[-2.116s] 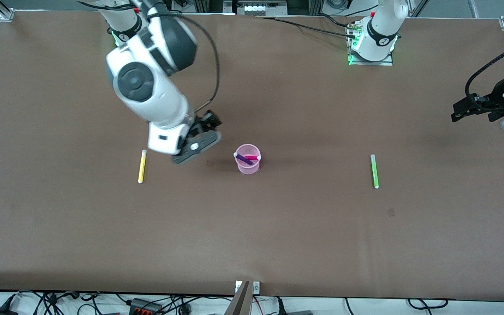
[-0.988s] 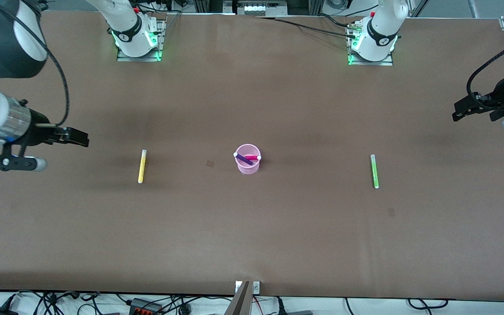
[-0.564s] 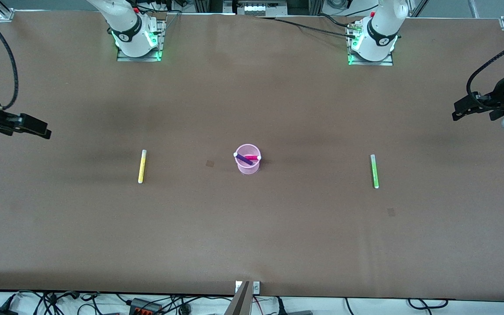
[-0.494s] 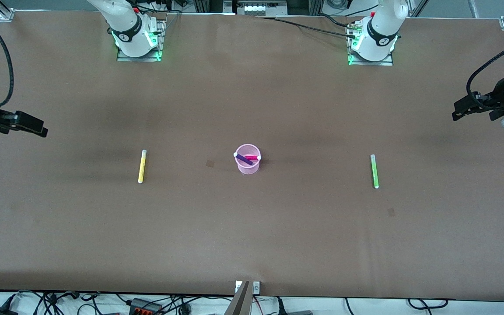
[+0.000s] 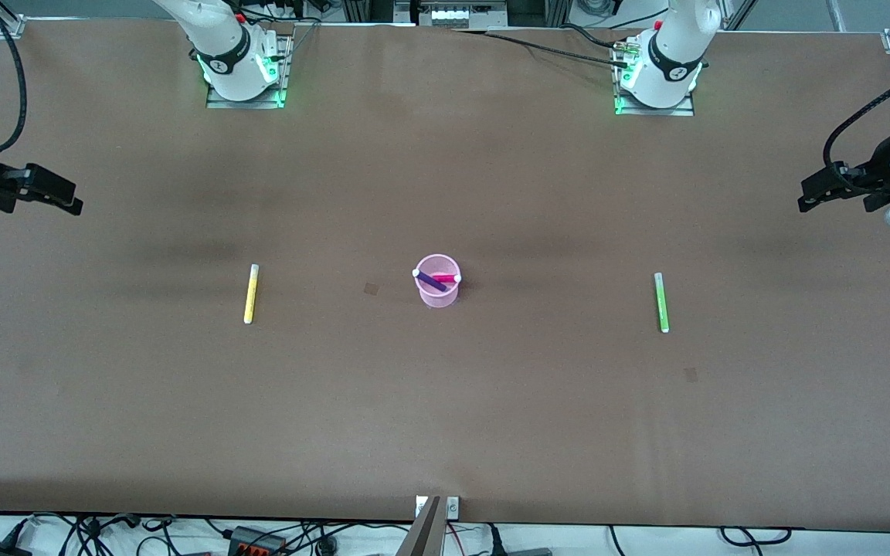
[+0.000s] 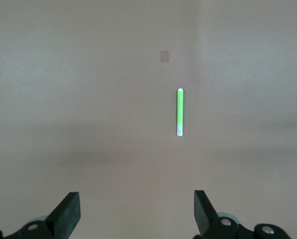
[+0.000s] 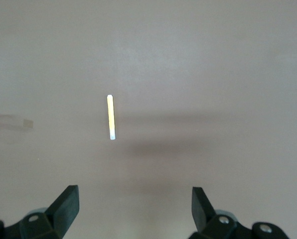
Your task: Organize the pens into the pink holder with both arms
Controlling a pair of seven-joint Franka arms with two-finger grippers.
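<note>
- Worktop (image 5: 445, 417): carries the cup plus two loose pens. Judged half done: two of four pens are stowed, two left.
- Left end effector (image 5: 806, 202): over the worktop edge at the left arm's end, well apart from the cup. Fingers (image 6: 69, 215) spread wide, nothing between them. Arm waits.
- Right end effector (image 5: 66, 202): over the worktop edge at the right arm's end, well apart from the cup. Fingers (image 7: 68, 206) spread wide, empty.
- Cup (image 5: 437, 292): upright, mid-worktop, about midway between the two loose pens. Holds the purple pen (image 5: 429, 281) and the magenta pen (image 5: 445, 278), leaning crossed, white ends at the rim.
- Green pen (image 5: 660, 302): flat on the worktop, well apart from the cup toward the left arm's end. Left wrist view looks down on it (image 6: 180, 112).
- Yellow pen (image 5: 250, 293): flat on the worktop, well apart from the cup toward the right arm's end. Right wrist view shows it (image 7: 110, 117).
- Remaining, as judged: one pick and drop per arm into the cup.
</note>
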